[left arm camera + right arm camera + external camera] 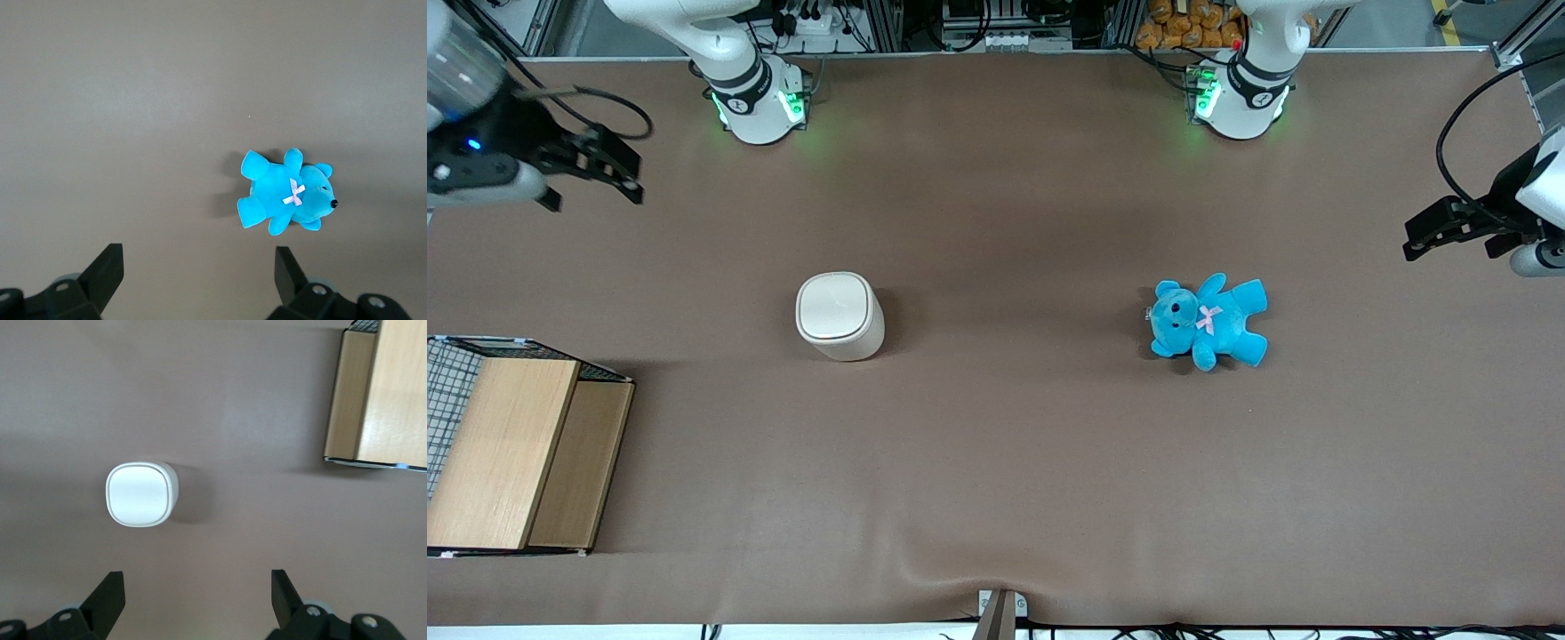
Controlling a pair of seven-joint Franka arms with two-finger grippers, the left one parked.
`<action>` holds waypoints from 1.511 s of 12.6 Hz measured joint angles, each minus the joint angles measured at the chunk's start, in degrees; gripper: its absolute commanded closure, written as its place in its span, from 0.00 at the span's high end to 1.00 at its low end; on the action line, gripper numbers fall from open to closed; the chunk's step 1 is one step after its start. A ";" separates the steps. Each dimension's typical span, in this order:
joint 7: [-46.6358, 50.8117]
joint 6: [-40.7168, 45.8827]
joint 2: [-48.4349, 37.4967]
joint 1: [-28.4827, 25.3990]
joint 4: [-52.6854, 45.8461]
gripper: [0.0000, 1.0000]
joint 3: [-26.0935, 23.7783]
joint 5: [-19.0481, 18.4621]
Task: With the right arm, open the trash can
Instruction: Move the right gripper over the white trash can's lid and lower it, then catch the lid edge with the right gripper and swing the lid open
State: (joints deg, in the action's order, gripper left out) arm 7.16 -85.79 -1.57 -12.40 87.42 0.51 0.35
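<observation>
Nothing's happening to the can yet: the trash can (839, 316) is sitting with its lid flat, and the pincer (609, 169) is hanging spread apart, well away.

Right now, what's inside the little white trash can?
That can't be seen. The trash can has its flat lid shut, covering the inside, and nothing sits on top. The right arm's gripper hangs open, well away, toward the working arm's end of the table.
</observation>
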 measured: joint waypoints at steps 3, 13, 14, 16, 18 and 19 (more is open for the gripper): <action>2.38 -2.46 4.91 -3.99 0.29 0.08 -0.03 0.00; 9.14 -15.47 14.82 -8.47 13.22 0.00 -0.02 -0.15; 9.23 -16.29 15.66 -8.82 14.04 0.00 -0.02 -0.15; 9.26 -17.00 18.13 -9.01 14.48 0.00 -0.01 -0.16; 9.26 -17.30 20.09 -9.01 14.49 0.00 0.00 -0.16; 9.26 -17.64 20.76 -9.02 14.49 0.00 0.01 -0.16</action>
State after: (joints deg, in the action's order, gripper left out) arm 16.42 -103.43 19.19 -21.41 101.92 0.52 0.18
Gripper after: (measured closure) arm 0.991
